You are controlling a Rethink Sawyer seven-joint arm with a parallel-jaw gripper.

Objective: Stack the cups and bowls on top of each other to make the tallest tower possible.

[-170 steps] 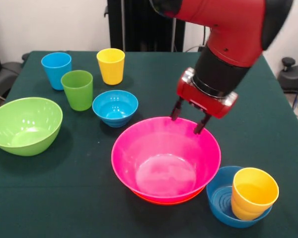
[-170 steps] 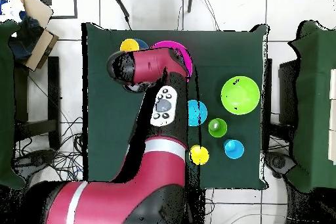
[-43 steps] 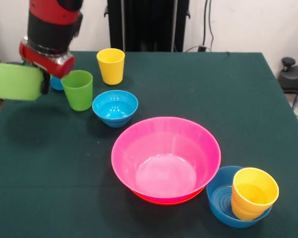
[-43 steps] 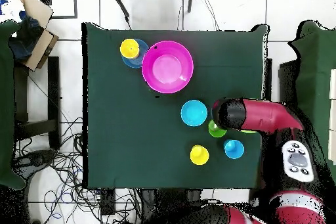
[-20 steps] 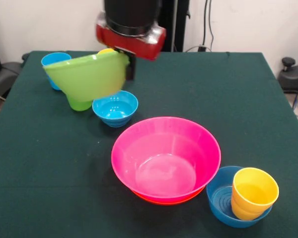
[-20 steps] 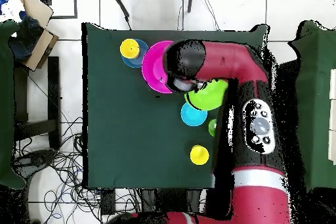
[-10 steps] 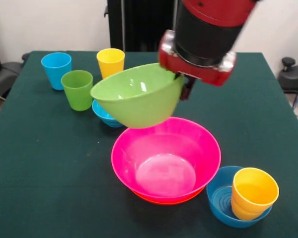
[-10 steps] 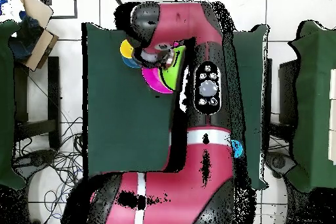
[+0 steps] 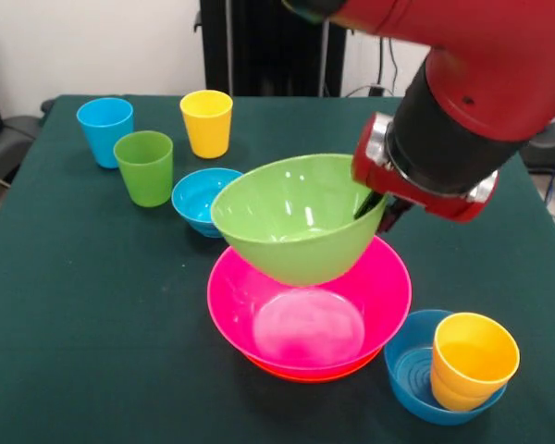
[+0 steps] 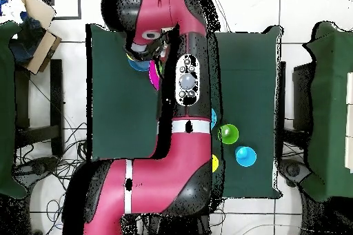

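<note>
Lime green bowl (image 9: 296, 227) is hanging in the air with its mouth facing up and tipped a little toward the camera across the table, its rounded bottom dipping into the large pink bowl (image 9: 259, 319) without clearly touching it. From where I'm standing, the gripper (image 9: 381, 205) is pinching the lime bowl's rim on the side nearest the robot's wrist, the jaws closed onto that edge with one dark finger (image 9: 365, 203) showing inside the wall. Half a second ago the same bowl was riding higher and further back, over the pink bowl's far rim; now it is sitting lower and more squarely over the middle. The pink bowl is resting nested in the orange bowl (image 9: 305, 374), which is showing only as a thin edge beneath it. At the near corner a small blue bowl (image 9: 409, 375) is holding the squat yellow-orange cup (image 9: 472, 359), leaning against its wall. The other small blue bowl (image 9: 202, 197) is lying empty behind the lime one, with the green cup (image 9: 145, 166), light blue cup (image 9: 104, 130) and yellow cup (image 9: 206, 122) standing upright beyond it. From overhead the arm (image 10: 180, 94) is covering most of the stack.
</note>
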